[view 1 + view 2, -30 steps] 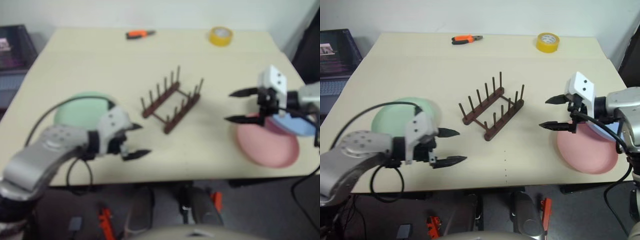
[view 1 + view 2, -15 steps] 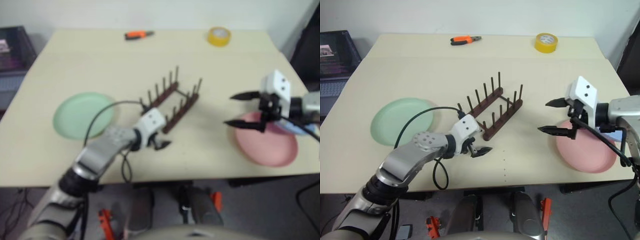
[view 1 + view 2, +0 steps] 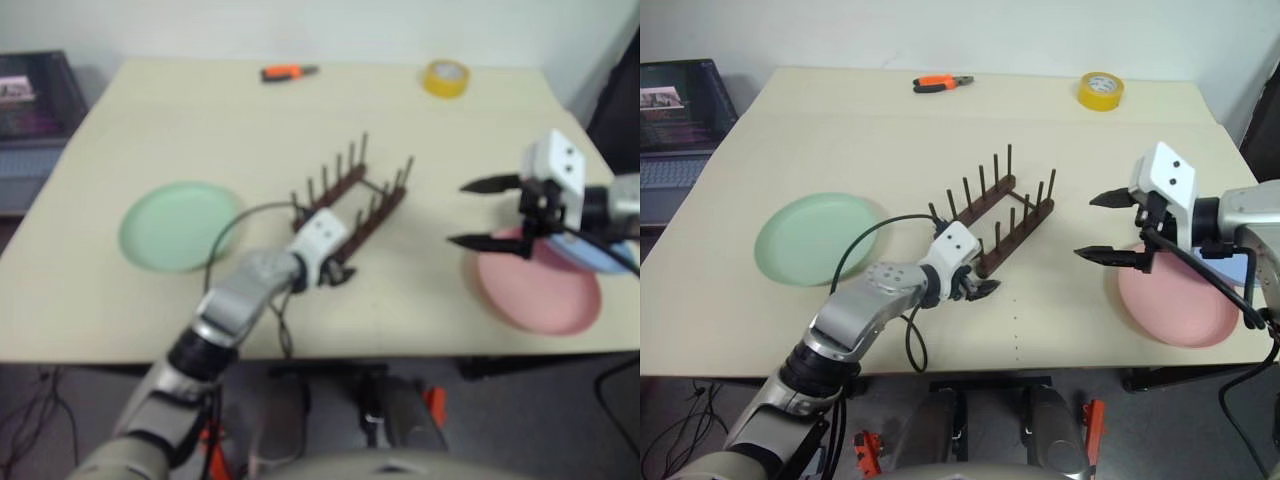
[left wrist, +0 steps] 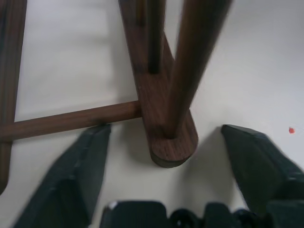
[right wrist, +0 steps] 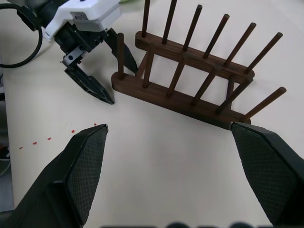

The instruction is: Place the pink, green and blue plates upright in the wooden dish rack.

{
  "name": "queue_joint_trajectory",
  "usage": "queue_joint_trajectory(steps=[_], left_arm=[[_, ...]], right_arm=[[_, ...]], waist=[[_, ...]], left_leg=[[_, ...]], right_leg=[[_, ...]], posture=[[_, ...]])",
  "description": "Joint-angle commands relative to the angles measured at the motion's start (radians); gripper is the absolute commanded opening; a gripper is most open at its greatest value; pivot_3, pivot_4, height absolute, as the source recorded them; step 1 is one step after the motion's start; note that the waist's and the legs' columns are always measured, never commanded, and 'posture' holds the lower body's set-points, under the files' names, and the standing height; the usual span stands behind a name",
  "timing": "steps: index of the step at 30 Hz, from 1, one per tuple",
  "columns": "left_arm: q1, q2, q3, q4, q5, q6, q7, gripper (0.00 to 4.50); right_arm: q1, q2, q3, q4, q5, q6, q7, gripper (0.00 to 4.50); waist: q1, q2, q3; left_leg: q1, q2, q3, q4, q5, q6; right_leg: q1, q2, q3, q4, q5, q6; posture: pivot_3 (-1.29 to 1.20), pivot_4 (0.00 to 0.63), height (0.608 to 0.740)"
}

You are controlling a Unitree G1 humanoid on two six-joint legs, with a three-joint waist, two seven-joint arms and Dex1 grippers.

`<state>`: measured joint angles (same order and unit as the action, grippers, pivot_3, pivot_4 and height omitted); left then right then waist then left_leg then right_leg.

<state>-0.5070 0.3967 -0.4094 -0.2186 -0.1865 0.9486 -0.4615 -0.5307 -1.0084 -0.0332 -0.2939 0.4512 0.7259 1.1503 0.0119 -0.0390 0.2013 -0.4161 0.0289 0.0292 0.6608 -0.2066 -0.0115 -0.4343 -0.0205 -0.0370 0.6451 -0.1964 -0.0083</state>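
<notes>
rack (image 3: 1000, 222) mid-desk, empty, diagonal | left gripper (image 3: 975, 289) spread astride its near rail end, not touching | green plate (image 3: 817, 238) flat toward left edge | pink plate (image 3: 1180, 305) flat near right edge, blue plate (image 3: 600, 255) overlapping it | right gripper (image 3: 1108, 227) spread wide above pink plate, empty

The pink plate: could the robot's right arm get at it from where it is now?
Probably yes. The right gripper hangs open just beside the pink plate, with nothing between them. A blue plate overlaps its far edge, leaving the near rim free.

Even, bright light — left eye view blurred, shadows soft.
</notes>
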Motion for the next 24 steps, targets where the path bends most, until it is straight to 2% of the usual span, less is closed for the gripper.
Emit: queue_joint_trajectory(steps=[1, 4, 6, 11, 14, 18, 24], left_arm=[[-0.001, 0.024, -0.004, 0.038, 0.043, -0.02, -0.004, 2.43], [-0.026, 0.043, -0.007, 0.058, 0.041, -0.069, -0.057, 1.36], [-0.053, 0.055, -0.008, 0.073, 0.037, -0.103, -0.106, 1.02], [-0.128, 0.108, -0.032, 0.136, 0.037, -0.223, -0.285, 1.02], [-0.167, 0.101, -0.047, 0.186, 0.025, -0.295, -0.391, 1.02], [-0.228, 0.037, -0.092, 0.304, 0.076, -0.374, -0.435, 1.02], [-0.317, -0.126, -0.125, 0.54, 0.149, -0.491, -0.424, 1.02]], right_arm=[[-0.02, -0.016, -0.015, -0.004, -0.005, -0.021, -0.006, 4.5], [-0.02, -0.01, -0.011, -0.001, -0.008, -0.027, -0.011, 4.5], [-0.026, -0.008, -0.008, 0.008, -0.01, -0.032, -0.012, 4.5], [-0.023, -0.007, -0.011, 0.009, -0.01, -0.048, -0.028, 4.5], [-0.007, -0.011, -0.025, -0.003, -0.004, -0.046, -0.043, 4.5], [0.017, -0.022, -0.044, -0.027, 0.0, -0.037, -0.067, 4.5], [0.076, -0.043, -0.099, -0.1, 0.03, 0.01, -0.098, 4.5]], waist=[[-0.002, 0.0, 0.0], [-0.006, 0.0, 0.0], [-0.008, 0.0, 0.0], [-0.01, 0.0, 0.0], [-0.008, 0.0, 0.0], [-0.004, 0.0, 0.0], [0.01, 0.0, 0.0]], left_leg=[[0.0, 0.0, 0.0, 0.0, 0.0, 0.0], [0.0, 0.0, 0.0, 0.0, 0.0, 0.0], [0.0, -0.001, 0.0, 0.0, 0.0, 0.0], [-0.001, 0.0, 0.0, 0.0, 0.0, 0.0], [-0.005, 0.0, 0.001, -0.001, -0.001, 0.001], [-0.009, 0.0, 0.002, -0.001, -0.002, 0.001], [-0.01, -0.001, 0.002, 0.001, -0.001, 0.002]], right_leg=[[0.0, 0.0, 0.0, 0.0, 0.0, 0.0], [0.0, 0.0, 0.0, 0.0, 0.0, 0.0], [0.0, 0.0, 0.0, 0.0, 0.0, 0.0], [-0.002, 0.001, 0.0, 0.0, 0.001, -0.001], [-0.004, 0.001, 0.0, 0.0, 0.0, -0.001], [-0.007, 0.0, 0.0, -0.001, 0.003, 0.004], [-0.007, 0.0, -0.001, -0.001, 0.002, 0.002]], posture=[[0.0, 0.15, 0.74], [0.0, 0.15, 0.74], [0.0, 0.15, 0.74], [0.0, 0.15, 0.74], [0.0, 0.15, 0.74], [0.0, 0.15, 0.74], [0.0, 0.15, 0.74]])
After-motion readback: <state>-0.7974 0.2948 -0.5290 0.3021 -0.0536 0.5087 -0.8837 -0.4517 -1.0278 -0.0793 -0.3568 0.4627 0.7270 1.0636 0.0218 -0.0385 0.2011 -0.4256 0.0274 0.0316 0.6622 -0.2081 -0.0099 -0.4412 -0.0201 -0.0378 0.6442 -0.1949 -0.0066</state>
